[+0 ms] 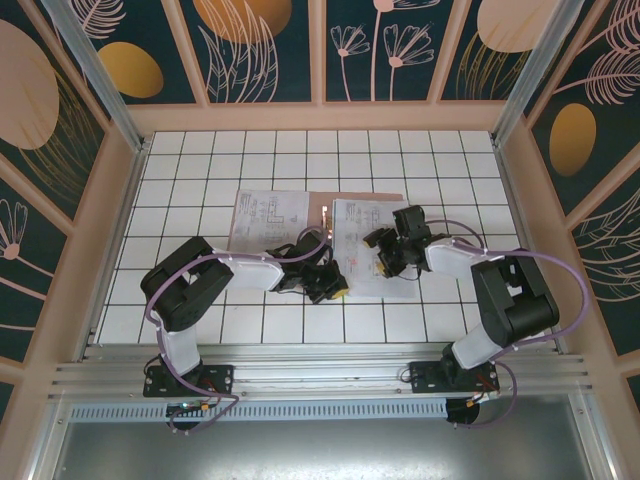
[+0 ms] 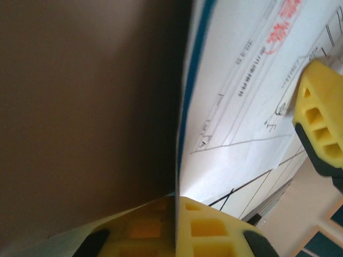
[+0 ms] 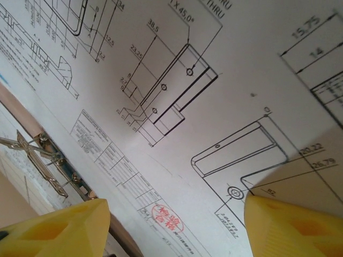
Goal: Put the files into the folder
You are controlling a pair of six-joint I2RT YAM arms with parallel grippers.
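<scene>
The brown folder lies open at the table's middle, its metal clip on the centre fold. White printed files lie on both halves: one sheet on the left, a stack on the right. My left gripper is shut on the near left corner of the right stack. In the left wrist view its fingers pinch a teal-blue sheet edge and the white drawing. My right gripper stands open over the right stack, its fingertips either side of a red stamp.
The clip shows at the left of the right wrist view, beside the brown fold. A yellow fingertip of the other gripper rests by the drawing in the left wrist view. White tiled table lies all round, walled on three sides.
</scene>
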